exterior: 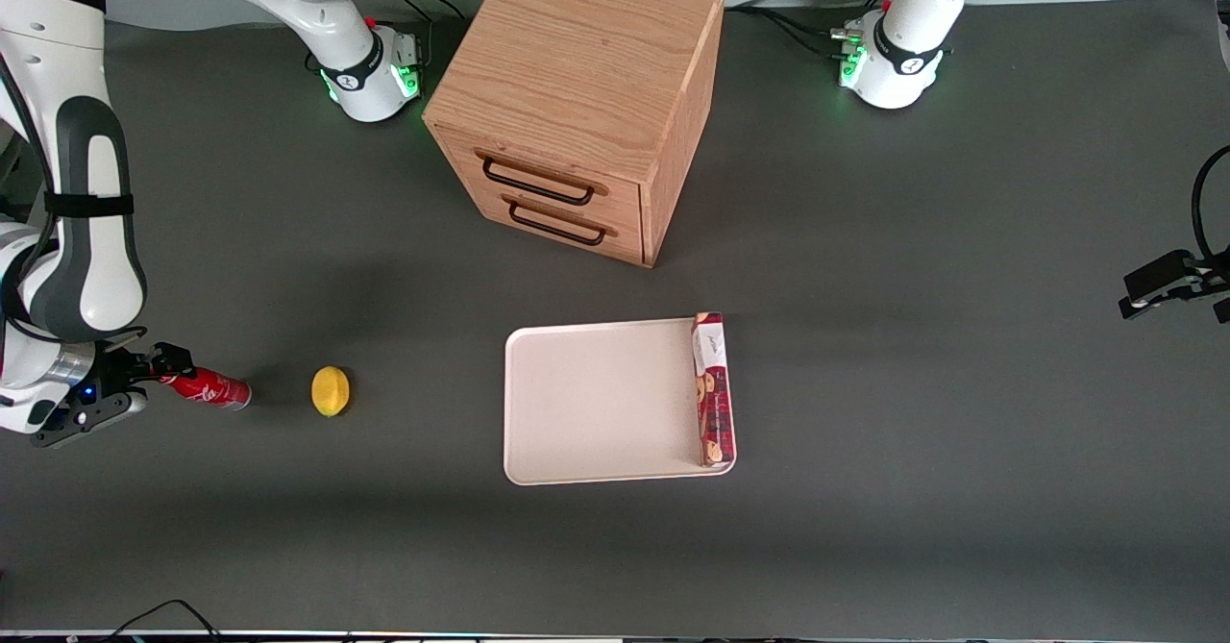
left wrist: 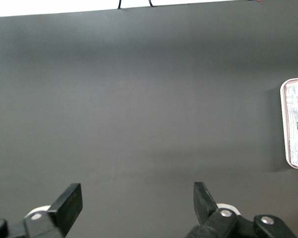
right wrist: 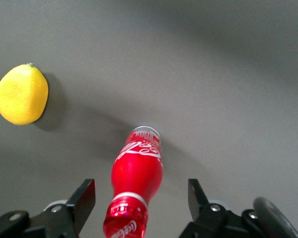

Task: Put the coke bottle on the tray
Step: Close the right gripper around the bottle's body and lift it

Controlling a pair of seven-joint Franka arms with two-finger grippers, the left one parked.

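The coke bottle is found lying on its side on the desk, well apart from the tray and toward the working arm's end, with its red cap pointed at the tool and its silvery base turned toward the tray. In the right wrist view the coke bottle is seen between the two fingers, which are spread wide, with a gap left on either side of the neck, so nothing is judged to be held yet. A lemon lies just beside the bottle's base, between the bottle and the tray. A long red cookie box rests on the tray, along the edge toward the parked arm's end, and most of the tray's surface is left bare. A wooden drawer cabinet stands farther from the front camera than the tray. The task is judged to be at an early stage: the approach appears made, while the closing on the bottle, the lift, the carry over the lemon and the setting down on the tray are all left to be done.
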